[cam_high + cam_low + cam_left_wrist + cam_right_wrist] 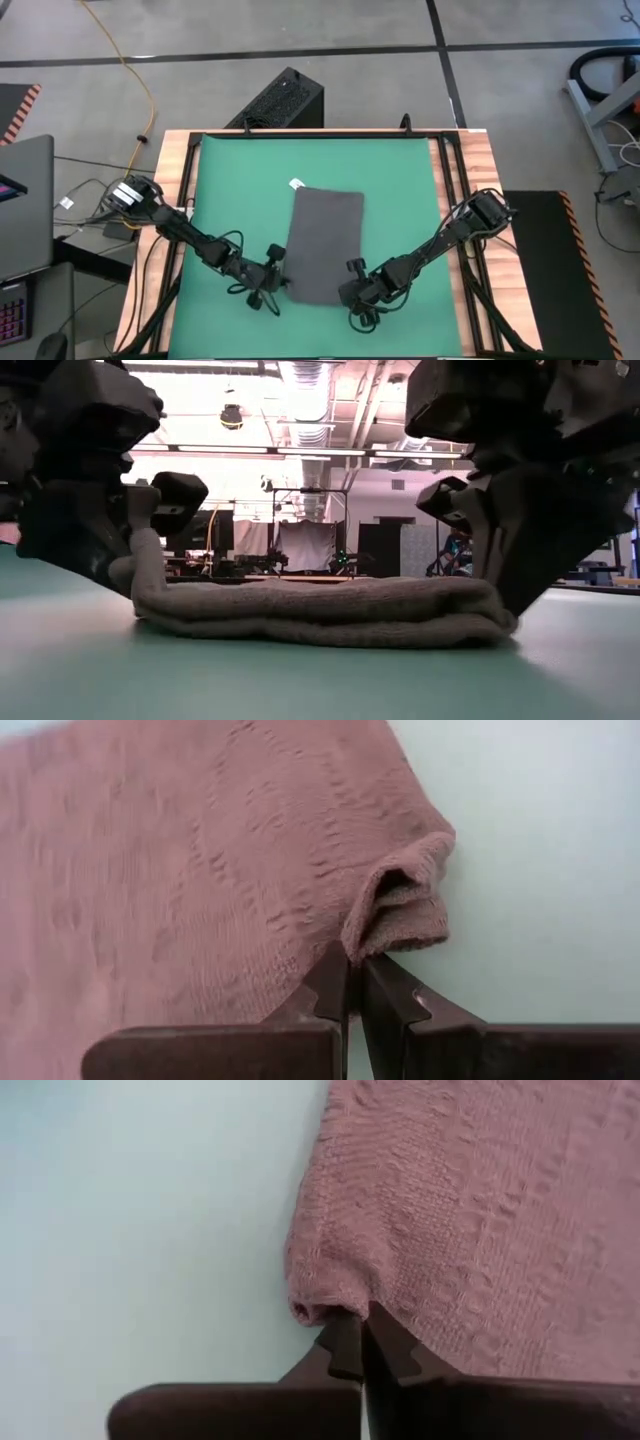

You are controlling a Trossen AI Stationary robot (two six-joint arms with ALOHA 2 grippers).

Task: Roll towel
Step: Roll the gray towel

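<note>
The dark grey towel (325, 245) lies flat on the green mat (400, 180), with its small white tag (297, 184) at the far left corner. My left gripper (280, 283) is shut on the towel's near left corner. My right gripper (348, 295) is shut on the near right corner. In the low view the towel (320, 610) shows as a low stack of layers, its left end drawn up off the mat at my left gripper (140, 560). Its right end stays low by my right gripper (500, 610). My left gripper pinches the towel's near left corner (385, 935) between its two fingertips (335, 985), slanting down from the left and a little from the far side. The corner is bunched and curled over, with more than one layer showing. It is raised a little while the towel beyond it lies on the mat. My right gripper pinches the towel's near right corner (325, 1305) between its two fingertips (390, 1345), slanting steeply down from the far right. The corner's edge curls under at the fingers. The towel beyond it stays flat on the mat.
Bare green mat (240, 180) lies on the far, left and right sides of the towel. A dark frame (445, 180) and the wooden table border (480, 170) run round the mat. Cables trail along both arms (180, 225).
</note>
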